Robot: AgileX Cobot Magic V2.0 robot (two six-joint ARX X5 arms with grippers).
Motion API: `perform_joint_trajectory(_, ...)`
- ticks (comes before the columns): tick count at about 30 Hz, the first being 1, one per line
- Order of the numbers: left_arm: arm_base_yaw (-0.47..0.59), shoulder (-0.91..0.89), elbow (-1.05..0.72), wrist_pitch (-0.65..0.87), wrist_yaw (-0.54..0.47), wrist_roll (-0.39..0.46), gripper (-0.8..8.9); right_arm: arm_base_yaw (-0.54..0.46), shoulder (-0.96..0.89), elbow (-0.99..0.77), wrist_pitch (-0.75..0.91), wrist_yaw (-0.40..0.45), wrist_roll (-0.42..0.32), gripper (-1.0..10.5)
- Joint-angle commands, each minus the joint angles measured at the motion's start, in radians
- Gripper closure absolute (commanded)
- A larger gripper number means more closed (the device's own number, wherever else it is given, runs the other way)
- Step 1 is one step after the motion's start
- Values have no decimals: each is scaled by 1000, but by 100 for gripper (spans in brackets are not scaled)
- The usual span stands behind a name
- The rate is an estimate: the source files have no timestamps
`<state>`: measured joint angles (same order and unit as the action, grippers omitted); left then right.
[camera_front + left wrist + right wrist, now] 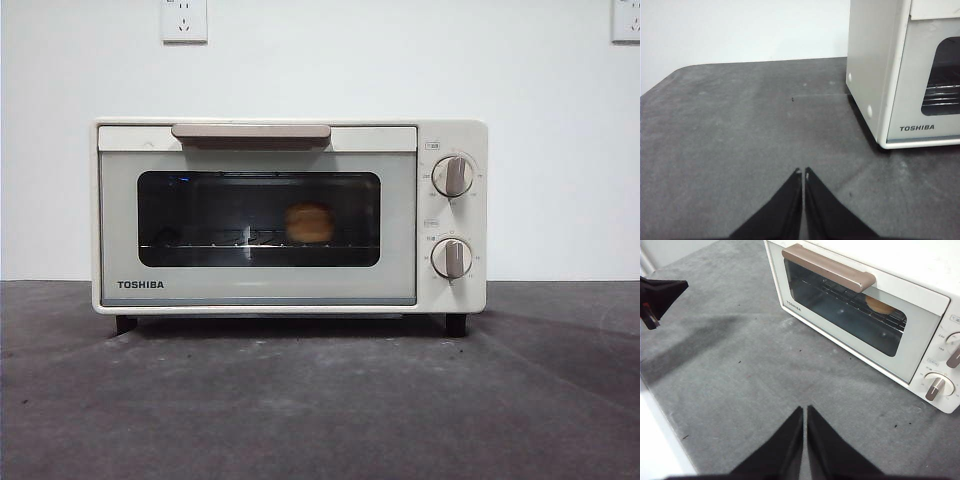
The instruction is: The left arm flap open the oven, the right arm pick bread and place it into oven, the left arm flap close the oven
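The cream-white TOSHIBA oven stands in the middle of the table with its glass door shut and its beige handle at the top. The golden bread lies on the wire rack inside, behind the glass; it also shows in the right wrist view. My left gripper is shut and empty, low over the mat beside the oven's left side. My right gripper is shut and empty, above the mat in front of the oven. Neither gripper shows in the front view.
The dark grey mat covers the table. Two round knobs sit on the oven's right panel. A white wall with sockets is behind. The left gripper's black tip shows in the right wrist view.
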<state>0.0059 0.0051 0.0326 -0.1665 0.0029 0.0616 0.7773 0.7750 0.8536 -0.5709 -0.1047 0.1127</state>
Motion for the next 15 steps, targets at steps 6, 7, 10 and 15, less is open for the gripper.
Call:
perform_joint_trajectory(6,0,-2,-21,-20,0,5,797,7,8,10,10,1,13,940)
perform_joint_trajectory(7,0,-2,-21,-20,0,4,797,7,8,10,9,1,13,940)
perform_joint_trajectory(10,0,-2,-21,-20,0,5,797,7,8,10,9,1,13,940)
perform_joint_trajectory(15,0,-2,-21,-20,0,4,797,7,8,10,9,1,13,940)
